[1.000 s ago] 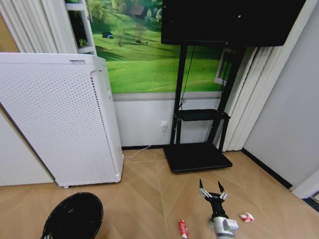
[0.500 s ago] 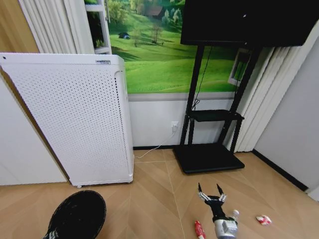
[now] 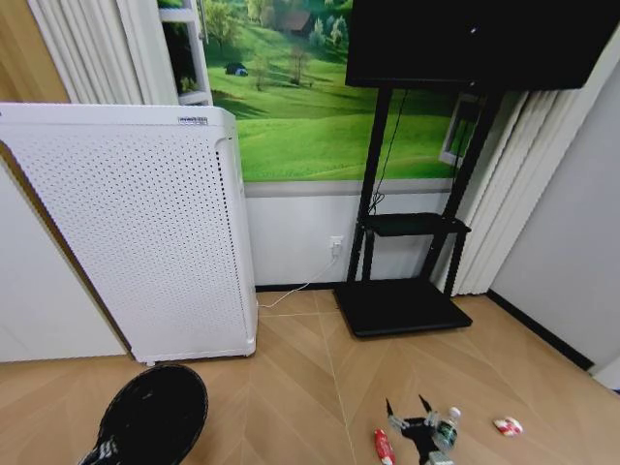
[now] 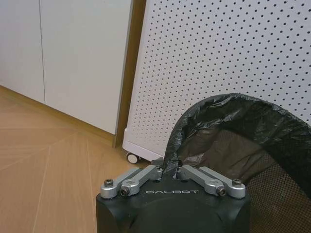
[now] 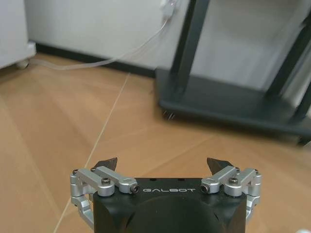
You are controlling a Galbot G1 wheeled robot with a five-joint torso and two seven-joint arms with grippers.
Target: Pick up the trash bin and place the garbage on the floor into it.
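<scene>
The trash bin (image 3: 155,415) is clamped at its rim by the left gripper (image 4: 170,171), beside a white perforated cabinet (image 3: 136,232). The right gripper (image 3: 408,415), fingers apart, is held above the herringbone floor (image 3: 300,387), between the red wrapper (image 3: 384,447) and the small bottle (image 3: 446,427).

Camera panned left between 1.0 s and 0.5 s ago, then slightly back right; whole scene shifted. Right gripper (image 3: 408,411) has dropped lower in the head view, jaws spread as before, now nearer the floor (image 3: 291,387) between the red tube (image 3: 384,447) and the bottle (image 3: 446,426), just beside the bottle. Bin (image 3: 153,415) sits a bit further right and higher in the head view.
</scene>
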